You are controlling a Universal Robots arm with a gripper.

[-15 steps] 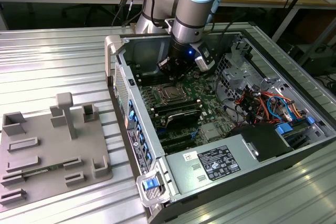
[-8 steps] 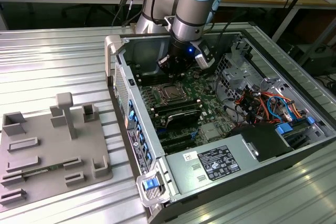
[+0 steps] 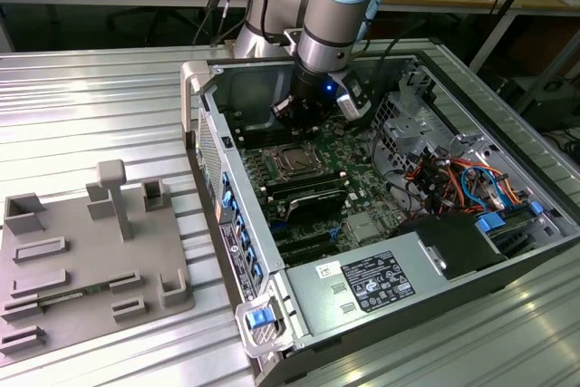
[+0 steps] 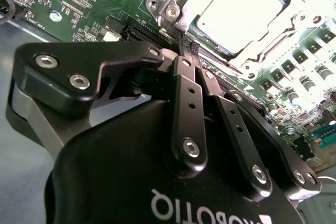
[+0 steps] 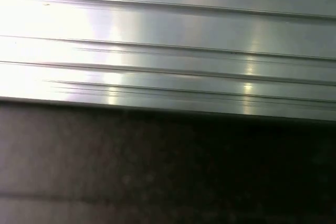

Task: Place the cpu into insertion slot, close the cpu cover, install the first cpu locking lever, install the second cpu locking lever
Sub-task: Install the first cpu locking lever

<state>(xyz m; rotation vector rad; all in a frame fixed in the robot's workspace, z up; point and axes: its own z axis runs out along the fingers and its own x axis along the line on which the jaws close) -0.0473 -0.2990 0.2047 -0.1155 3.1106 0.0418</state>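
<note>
**Gripper low inside the case, fingers together beside the socket**

Gripper [image 4: 190, 51] sat down inside the open computer case [image 3: 227, 215], at the far end of the green board [image 3: 362, 178] in the exterior view. Its two black fingers [image 4: 186, 93] were pressed together, tips meeting with nothing seen between them. The tips sat at the edge of the socket's silver frame, at or just short of touching it; contact could not be told.

In the second wrist view the cpu [image 4: 239, 6] lay flat in the insertion slot [image 4: 173, 11], its pale metal face bright under glare. The cpu cover [image 4: 273, 35] lay down around it as a silver frame, the cpu's face showing through the cut-out centre. Whether the thin levers along the frame were latched could not be told.

In the exterior view the slot [image 3: 292, 159] showed as a small dark square with a silver rim, just below the gripper [image 3: 292, 113] in the picture. Long black memory slots [image 3: 308, 195] ran nearer the camera, then the grey power supply [image 3: 381, 278]. A bundle of orange and blue cables [image 3: 453, 178] lay toward the exterior view's right.

The case stood on a ribbed aluminium table [image 3: 82, 106]. A grey fixture plate [image 3: 86, 260] with upright blocks lay on the table to the exterior view's left, well apart from the case.

The first wrist view showed ribbed aluminium [image 5: 168, 40] above a dark band.
</note>
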